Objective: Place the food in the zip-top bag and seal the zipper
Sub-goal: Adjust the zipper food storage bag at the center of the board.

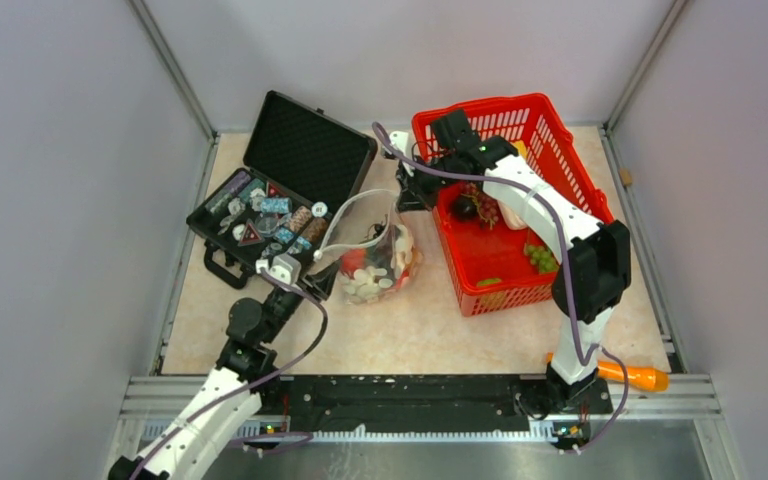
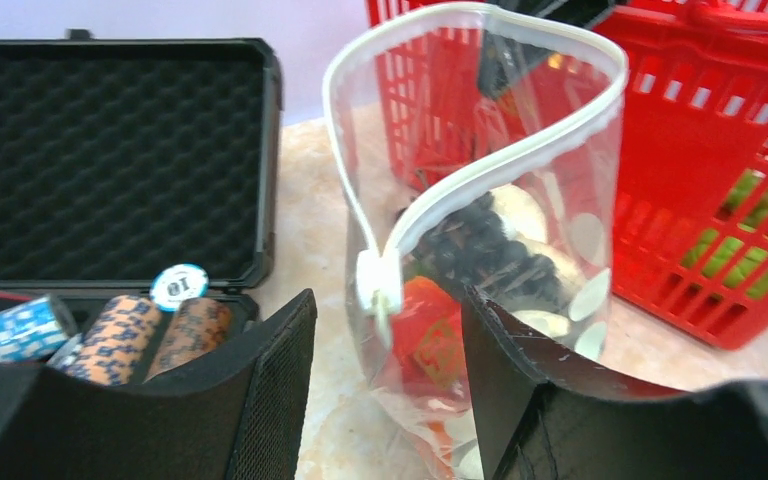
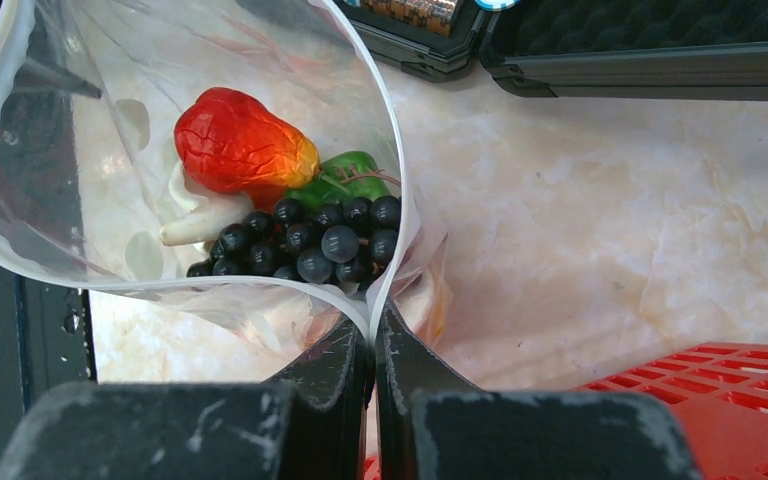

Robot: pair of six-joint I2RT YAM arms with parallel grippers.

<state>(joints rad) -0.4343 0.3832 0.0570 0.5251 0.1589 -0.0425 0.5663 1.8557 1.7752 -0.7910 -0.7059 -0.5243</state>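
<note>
**Fig. Bag held open between two grippers.** The clear, crinkly plastic zip-top bag [image 2: 550, 210] stands on the pale table [image 1: 430, 330]. Its near end sits between the fingers [image 2: 260, 400] of the left gripper [image 2: 388, 310], and its far rim lies between the fingertips of the right gripper [image 3: 373, 330]. The right jaws are clenched on that rim. The left jaws stand apart, straddling the bag at the small white slider [image 2: 377, 285]. A gap shows beside one finger, so nothing is clamped there yet.

**Contents.** A glossy red toy fruit [image 3: 245, 140], a green plastic pepper [image 3: 350, 172], a bunch of dark grapes [image 3: 310, 240] and a white mushroom [image 3: 195, 225] lie low in the bag, just ahead of the right fingertips.

**Hazards.**
- The left jaws may catch loose film or the fruit behind it instead of the slider, in which case the seal would not run.
- The right pinch holds only thin film. A sideways tug from the left could pull it free, and the bag would slump and spill.
- Green toy grapes [image 1: 540, 258] lie in the red mesh basket [image 1: 520, 100], so sealing now would probably leave food out.

**Orientation.** The mouth faces upward. Its long axis runs from the slider at the left fingers to the pinch at the right fingertips. The whitish press-seal zipper [image 2: 510, 165] bows outward between them in an open loop.
</note>
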